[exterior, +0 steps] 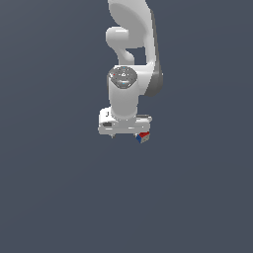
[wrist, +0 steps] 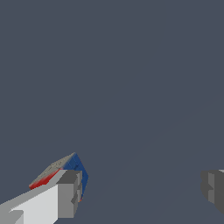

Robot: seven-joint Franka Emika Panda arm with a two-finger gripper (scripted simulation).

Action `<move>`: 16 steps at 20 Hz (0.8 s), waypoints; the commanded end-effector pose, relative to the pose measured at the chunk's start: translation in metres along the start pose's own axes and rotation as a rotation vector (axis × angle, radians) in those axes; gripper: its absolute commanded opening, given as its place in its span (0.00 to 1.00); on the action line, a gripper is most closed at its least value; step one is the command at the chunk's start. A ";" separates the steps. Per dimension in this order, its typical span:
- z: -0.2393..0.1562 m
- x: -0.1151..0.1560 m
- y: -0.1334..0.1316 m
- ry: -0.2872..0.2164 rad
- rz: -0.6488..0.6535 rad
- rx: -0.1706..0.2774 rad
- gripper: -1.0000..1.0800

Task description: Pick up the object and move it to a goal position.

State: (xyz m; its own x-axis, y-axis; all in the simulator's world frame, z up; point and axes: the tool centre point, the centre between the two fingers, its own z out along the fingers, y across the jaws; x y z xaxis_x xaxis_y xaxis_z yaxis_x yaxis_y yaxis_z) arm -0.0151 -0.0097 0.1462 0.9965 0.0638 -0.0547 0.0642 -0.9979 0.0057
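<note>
Fingers partly hiding cube

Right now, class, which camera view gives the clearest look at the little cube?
The wrist view: the cube is large there, showing blue, red and grey faces beside one finger of the wide-open gripper. The exterior view shows the cube only as a tiny speck under the gripper.

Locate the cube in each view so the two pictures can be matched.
Exterior view: the cube sits just under the end effector, at its end on the exterior view's right.
Wrist view: the cube lies against one grey finger; the other finger stands far apart.
Shared landmark: the white end effector.
</note>
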 end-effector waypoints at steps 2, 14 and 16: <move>0.000 0.000 0.001 0.000 0.001 -0.001 0.96; 0.000 0.003 0.036 0.009 0.035 -0.025 0.96; 0.001 0.002 0.034 0.010 0.043 -0.024 0.96</move>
State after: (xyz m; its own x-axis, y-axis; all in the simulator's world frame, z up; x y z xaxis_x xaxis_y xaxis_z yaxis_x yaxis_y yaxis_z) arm -0.0105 -0.0450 0.1459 0.9987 0.0249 -0.0443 0.0263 -0.9991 0.0322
